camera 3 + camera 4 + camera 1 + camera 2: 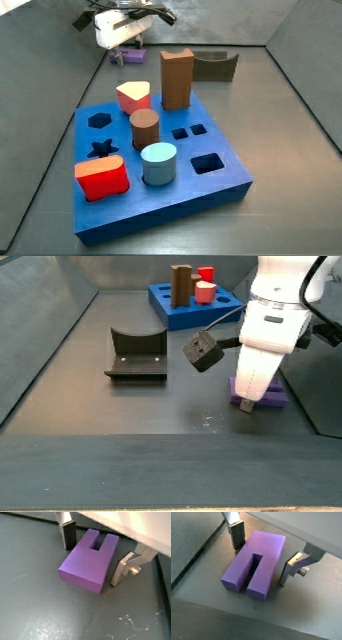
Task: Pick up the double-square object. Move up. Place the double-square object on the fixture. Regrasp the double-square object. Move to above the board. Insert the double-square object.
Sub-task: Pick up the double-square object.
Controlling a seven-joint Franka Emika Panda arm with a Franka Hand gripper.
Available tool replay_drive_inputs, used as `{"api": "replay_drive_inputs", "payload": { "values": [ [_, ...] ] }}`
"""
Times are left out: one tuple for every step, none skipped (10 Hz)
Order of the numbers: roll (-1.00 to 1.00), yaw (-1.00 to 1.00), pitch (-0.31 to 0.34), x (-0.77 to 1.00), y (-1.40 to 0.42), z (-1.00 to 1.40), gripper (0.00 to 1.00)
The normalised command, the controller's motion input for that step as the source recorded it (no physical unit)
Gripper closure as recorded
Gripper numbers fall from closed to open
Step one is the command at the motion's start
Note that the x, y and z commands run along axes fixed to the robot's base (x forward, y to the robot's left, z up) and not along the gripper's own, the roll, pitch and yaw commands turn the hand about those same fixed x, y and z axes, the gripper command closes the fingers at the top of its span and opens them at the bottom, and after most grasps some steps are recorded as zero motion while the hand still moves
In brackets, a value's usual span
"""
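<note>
Purple double-square object (254,563) slotted at one end, flat on floor, gripper (263,554) unclenched astride it

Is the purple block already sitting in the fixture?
No: the double-square object lies on the floor under the gripper, apart from the empty fixture.
</note>
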Motion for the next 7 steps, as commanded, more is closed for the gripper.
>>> {"api": "replay_drive_inputs", "payload": {
  "values": [
    [0.0,0.0,0.0,0.0,0.0,0.0,1.0],
    [0.0,0.0,-0.006,0.0,0.0,0.0,1.0],
    [0.0,0.0,0.0,0.0,0.0,0.0,1.0],
    [0.0,0.0,0.0,0.0,0.0,0.0,1.0],
    [0.0,0.0,0.0,0.0,0.0,0.0,1.0],
    [0.0,0.0,0.0,0.0,0.0,0.0,1.0],
    [0.0,0.0,0.0,0.0,0.0,0.0,1.0]
  ]
}}
